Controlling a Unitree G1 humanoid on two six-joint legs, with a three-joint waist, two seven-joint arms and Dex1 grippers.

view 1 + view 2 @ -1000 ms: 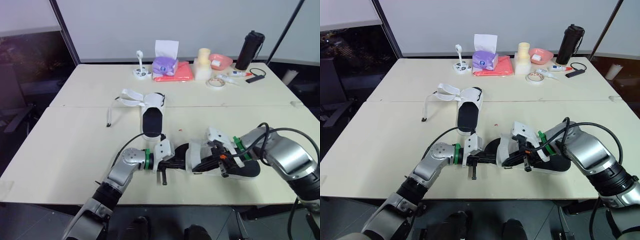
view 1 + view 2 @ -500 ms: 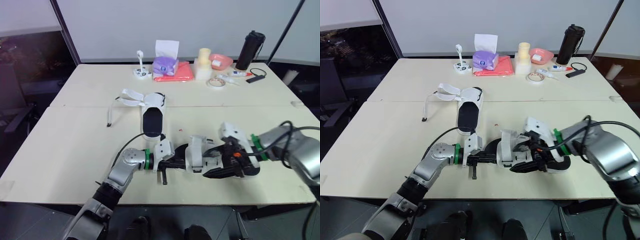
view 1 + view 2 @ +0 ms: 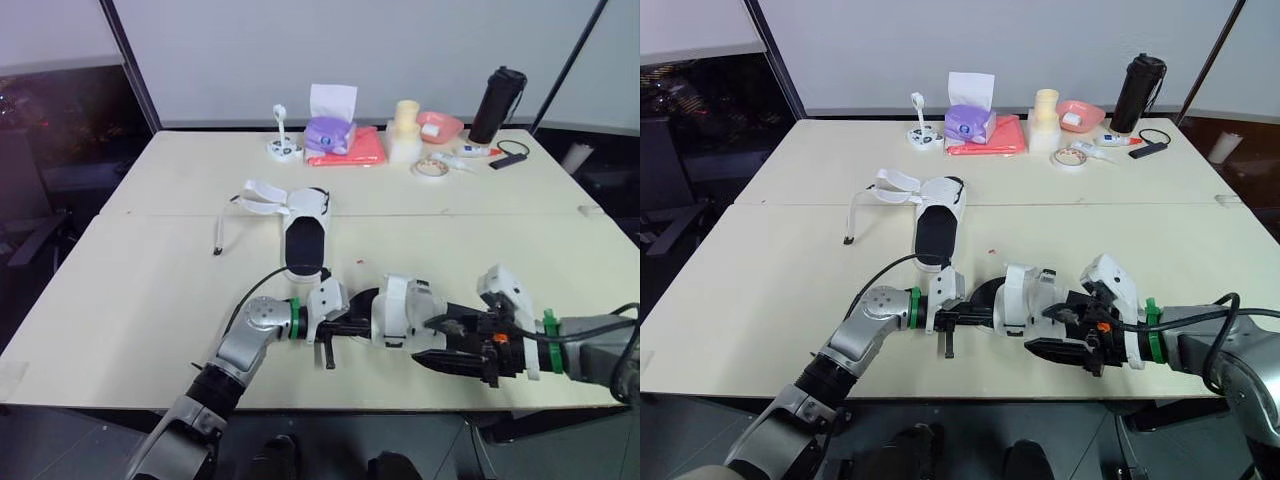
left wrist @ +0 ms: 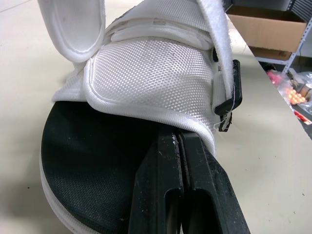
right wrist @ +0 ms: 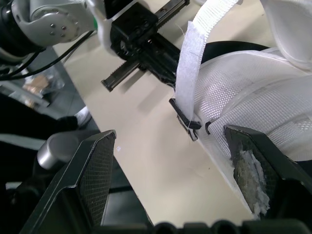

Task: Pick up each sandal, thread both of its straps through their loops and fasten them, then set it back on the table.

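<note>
The near sandal [image 3: 402,312], black-soled with white mesh straps, lies near the table's front edge. My left gripper [image 3: 350,322] is shut on nothing at its toe end. In the left wrist view its fingers [image 4: 168,165] are pressed together and their tips run under the white upper [image 4: 156,73], above the black insole [image 4: 92,161]. My right gripper [image 3: 437,341] stands open over the right half of the sandal with nothing between its pads [image 5: 95,170]. A loose white strap [image 5: 191,63] hangs by a black loop [image 5: 184,118]. The second sandal [image 3: 303,235] lies farther back, straps [image 3: 262,195] undone.
Along the far edge stand a black bottle [image 3: 497,102], a pink bowl [image 3: 441,123], a tape roll [image 3: 431,167], white rolls [image 3: 405,130], a red cloth [image 3: 350,148] and a purple pack [image 3: 330,128]. A seam [image 3: 480,213] joins the two tabletops.
My right gripper has let go of the near sandal, opened, and drawn back to the right along the front edge. The left gripper has stayed shut on nothing at the toe end.
</note>
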